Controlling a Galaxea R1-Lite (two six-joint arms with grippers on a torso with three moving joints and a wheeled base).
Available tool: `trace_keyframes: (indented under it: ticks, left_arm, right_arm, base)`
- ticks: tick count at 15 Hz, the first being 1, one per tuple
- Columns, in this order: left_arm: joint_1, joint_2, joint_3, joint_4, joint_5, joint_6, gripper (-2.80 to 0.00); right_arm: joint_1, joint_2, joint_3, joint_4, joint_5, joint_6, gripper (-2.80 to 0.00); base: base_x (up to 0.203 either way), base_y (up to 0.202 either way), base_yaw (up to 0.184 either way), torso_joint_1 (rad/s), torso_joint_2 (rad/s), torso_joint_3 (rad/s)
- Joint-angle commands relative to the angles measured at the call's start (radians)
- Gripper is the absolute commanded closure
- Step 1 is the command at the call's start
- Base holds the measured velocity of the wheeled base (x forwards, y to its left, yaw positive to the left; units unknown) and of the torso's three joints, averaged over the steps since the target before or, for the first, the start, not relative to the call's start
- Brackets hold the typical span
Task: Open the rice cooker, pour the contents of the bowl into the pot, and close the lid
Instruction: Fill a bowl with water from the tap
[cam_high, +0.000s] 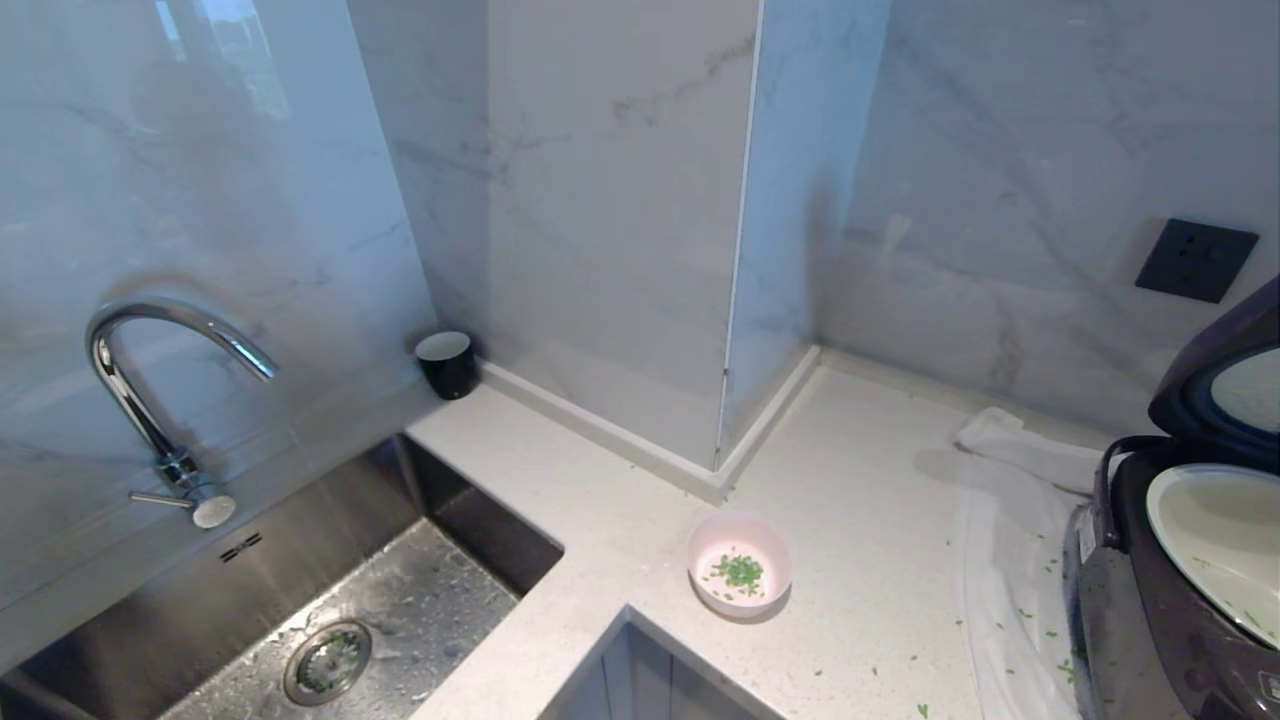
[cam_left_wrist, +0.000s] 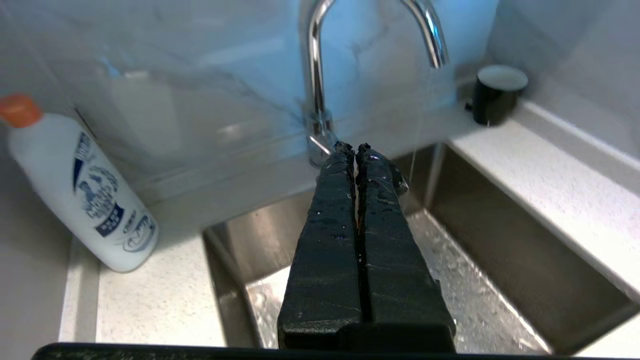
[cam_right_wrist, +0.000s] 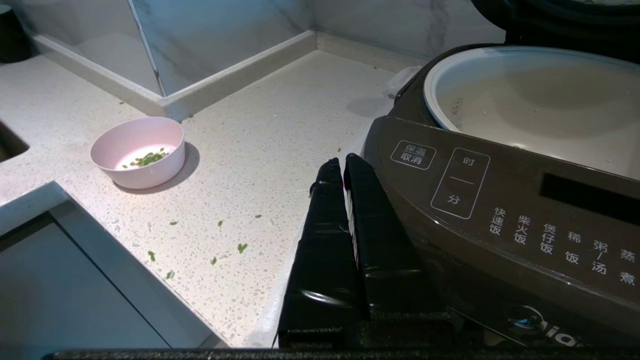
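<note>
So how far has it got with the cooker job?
Done: the lid is up, showing the pot. In hand: nothing; both grippers, left over the sink, right beside the cooker, are shut and empty. Left: tipping the greens from the bowl into the pot, then closing the lid.

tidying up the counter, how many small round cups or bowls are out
2. A pink bowl with green bits sits on the counter near its front corner. A black cup stands at the wall, at the sink's back corner. Others could be out of view.
</note>
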Motion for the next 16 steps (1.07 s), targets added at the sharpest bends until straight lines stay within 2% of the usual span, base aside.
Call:
trace_keyframes:
  ticks: [1,3,6,7,9,12,16]
  left_arm:
    - [0.016,-0.111,0.015,0.002,-0.006,0.011,0.00]
    - [0.041,-0.199,0.045,0.003,-0.018,0.062,0.00]
    - [0.052,-0.303,0.121,0.001,-0.092,0.124,0.00]
    - [0.038,-0.329,0.139,0.005,-0.117,0.125,0.00]
    - [0.025,-0.387,0.173,0.052,-0.232,0.127,0.00]
    - [0.025,-0.472,0.196,0.187,-0.312,0.125,0.00]
    - [0.025,-0.511,0.245,0.236,-0.407,0.109,0.00]
  right_arm:
    - [0.001,0.000,0.000,0.000,0.000,0.000,0.00]
    - [0.000,0.000,0.000,0.000,0.000,0.000,0.00]
    - [0.001,0.000,0.000,0.000,0.000,0.000,0.00]
    - [0.000,0.000,0.000,0.000,0.000,0.000,0.00]
    - [0.001,0.000,0.000,0.000,0.000,0.000,0.00]
    - [0.001,0.000,0.000,0.000,0.000,0.000,0.00]
    - [0.000,0.000,0.000,0.000,0.000,0.000,0.00]
  base:
    - [0.000,0.000,0.000,0.000,0.00,0.000]
    - [0.000,0.000,0.000,0.000,0.00,0.000]
    - [0.000,0.000,0.000,0.000,0.00,0.000]
    - [0.000,0.000,0.000,0.000,0.00,0.000]
    - [0.000,0.000,0.000,0.000,0.00,0.000]
    - [0.000,0.000,0.000,0.000,0.00,0.000]
    - [0.000,0.000,0.000,0.000,0.00,0.000]
